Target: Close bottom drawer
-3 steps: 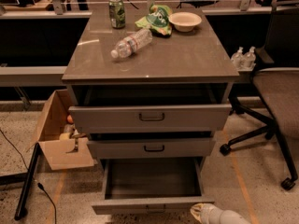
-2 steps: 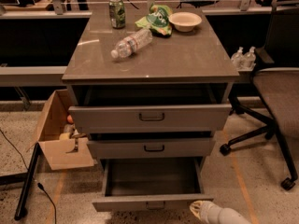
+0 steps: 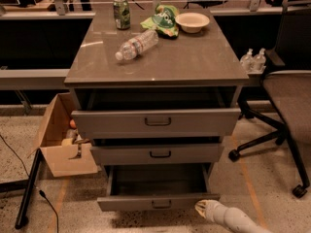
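Low down, at the bottom right, find the gripper (image 3: 204, 208): only a pale rounded tip on a pale arm coming in from the lower right corner. Cannot tell whether open or closed; carries nothing visible. Sits just beside the right end of the bottom drawer (image 3: 131, 203), on the outer side of its front panel and at about the panel's height; impossible to say if touching or a little apart. Probably placed there to push against the flat front rather than to catch the small dark handle (image 3: 161, 204), since closing asks only for pressure toward the cabinet. Pressing so near the end could turn the drawer slightly on its rails, so better to push closer to the handle. Still partly out, this lowest drawer, with its dark inside open to view, apparently empty, and part of the way back already done; judged as the middle of the task. Above it, note the middle drawer (image 3: 121, 155) and the top drawer (image 3: 112, 123), both partly out, which makes the low approach from the front the free way in. On the cabinet top (image 3: 194, 62), well apart from the work: a water bottle (image 3: 136, 45) lying on its side, a can (image 3: 121, 13), a green bag (image 3: 163, 21), a pale bowl (image 3: 192, 21). Some risk of rolling for the bottle after a hard slam. On the floor to the left a cardboard box (image 3: 58, 154), to the right an office chair (image 3: 286, 96), neither in the pushing path.
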Tool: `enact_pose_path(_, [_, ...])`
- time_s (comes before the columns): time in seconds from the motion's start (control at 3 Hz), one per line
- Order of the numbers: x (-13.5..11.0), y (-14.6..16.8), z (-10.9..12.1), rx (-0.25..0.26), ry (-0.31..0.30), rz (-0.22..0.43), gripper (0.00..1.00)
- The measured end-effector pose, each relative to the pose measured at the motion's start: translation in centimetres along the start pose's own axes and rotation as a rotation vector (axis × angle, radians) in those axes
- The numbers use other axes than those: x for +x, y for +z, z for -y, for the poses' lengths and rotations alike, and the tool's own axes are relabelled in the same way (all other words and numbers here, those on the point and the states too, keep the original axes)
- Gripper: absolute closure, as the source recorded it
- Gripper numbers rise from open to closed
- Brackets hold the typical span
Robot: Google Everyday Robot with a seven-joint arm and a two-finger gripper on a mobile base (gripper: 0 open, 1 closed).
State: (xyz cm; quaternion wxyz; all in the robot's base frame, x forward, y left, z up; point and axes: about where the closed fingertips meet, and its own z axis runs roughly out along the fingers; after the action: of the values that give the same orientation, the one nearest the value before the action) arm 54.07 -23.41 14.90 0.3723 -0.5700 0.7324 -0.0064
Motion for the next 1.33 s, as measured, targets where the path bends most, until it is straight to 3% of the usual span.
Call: enact_pose_path(1.33, [0.3,4.2,7.6,0.063,-0.146,0.001,1.00])
